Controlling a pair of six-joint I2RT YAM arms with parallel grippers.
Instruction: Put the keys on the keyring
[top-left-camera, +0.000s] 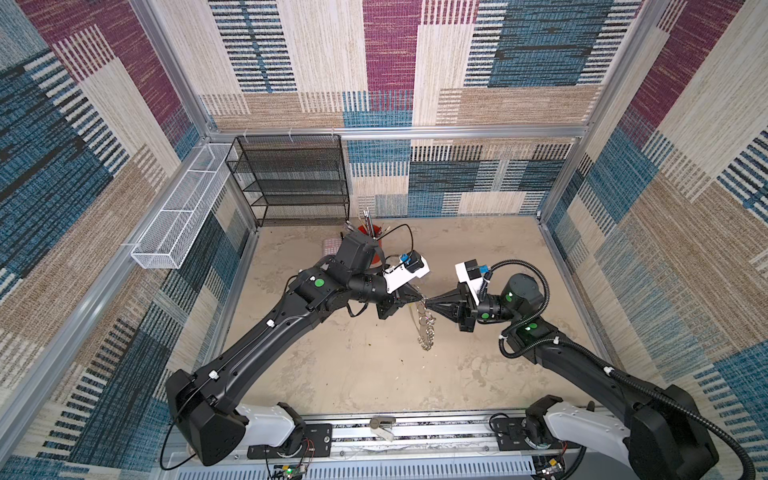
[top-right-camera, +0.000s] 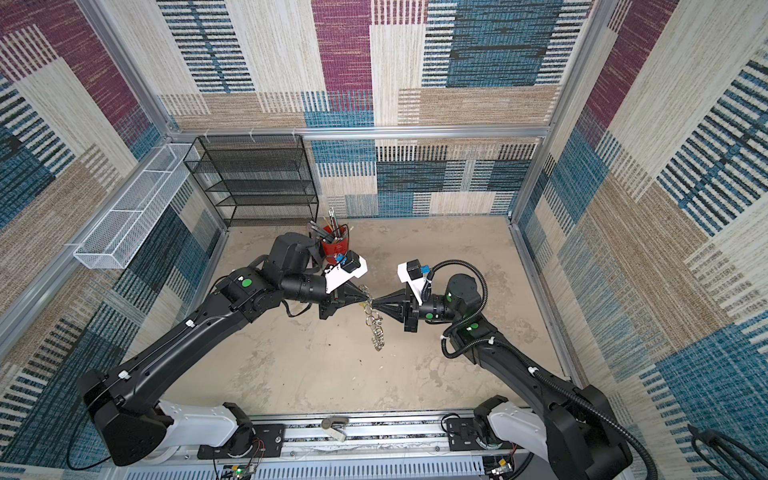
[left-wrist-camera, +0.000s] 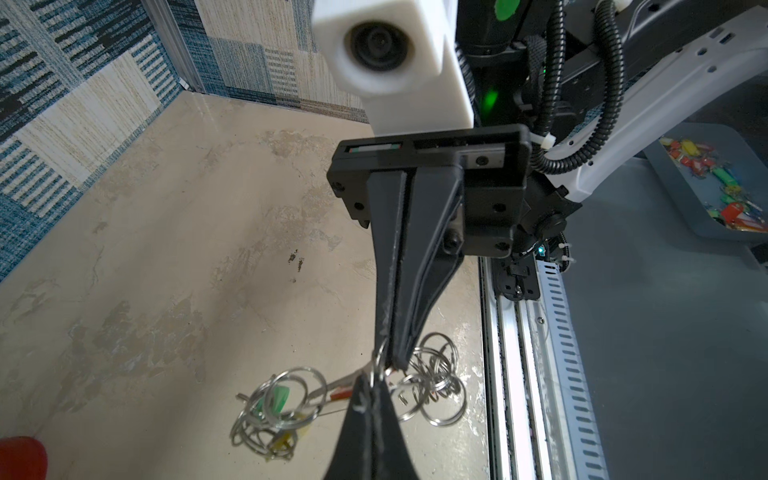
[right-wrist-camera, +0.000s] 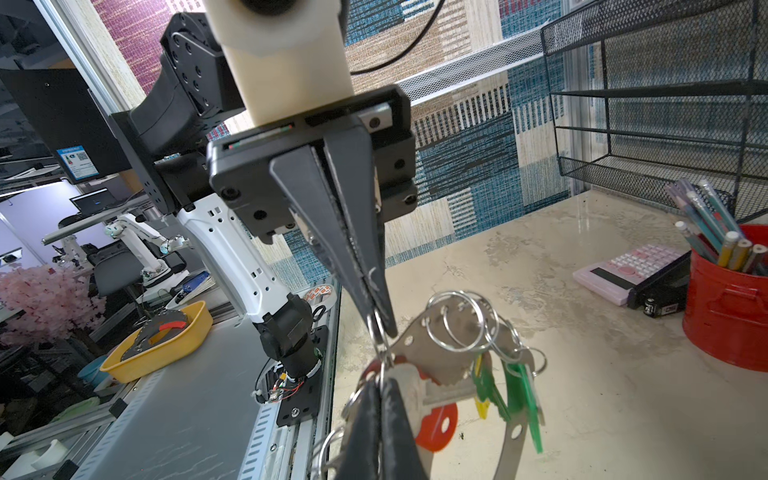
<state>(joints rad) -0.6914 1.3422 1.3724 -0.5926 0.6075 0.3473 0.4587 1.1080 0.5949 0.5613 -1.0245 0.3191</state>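
A: Where's your keyring (top-left-camera: 424, 332)?
B: It hangs over the middle of the surface (top-left-camera: 353, 365). Your left gripper (top-left-camera: 419, 300) and right gripper (top-left-camera: 431, 306) meet tip to tip, both jaws pinched shut on its rings.

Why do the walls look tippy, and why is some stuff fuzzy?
In both top views the wide lens makes the corner posts lean outward; in the left wrist view the white camera box is too close, so it looks fuzzy; in the right wrist view the right claw blurs, and the table shines.
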